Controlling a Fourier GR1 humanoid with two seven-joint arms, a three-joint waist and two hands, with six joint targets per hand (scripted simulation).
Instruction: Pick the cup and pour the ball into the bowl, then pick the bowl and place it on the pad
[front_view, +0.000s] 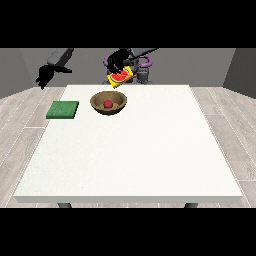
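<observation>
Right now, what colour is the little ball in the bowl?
Red, seen in the front view: the ball lies inside the brown bowl.

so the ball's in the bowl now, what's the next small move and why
Probably bring the tilted cup upright and set it down away from the bowl. The red ball already lies in the bowl, so pouring looks done, and the hand holding the cup must be freed before the bowl goes to the green pad.

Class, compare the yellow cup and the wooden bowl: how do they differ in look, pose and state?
The cup is yellow with a red watermelon picture on its outside; the bowl is brown wood. The cup is tilted in the air, held by the hand at the view's middle; the bowl sits upright on the table. The bowl holds the red ball; no ball shows in the cup. Both are open containers.
</observation>
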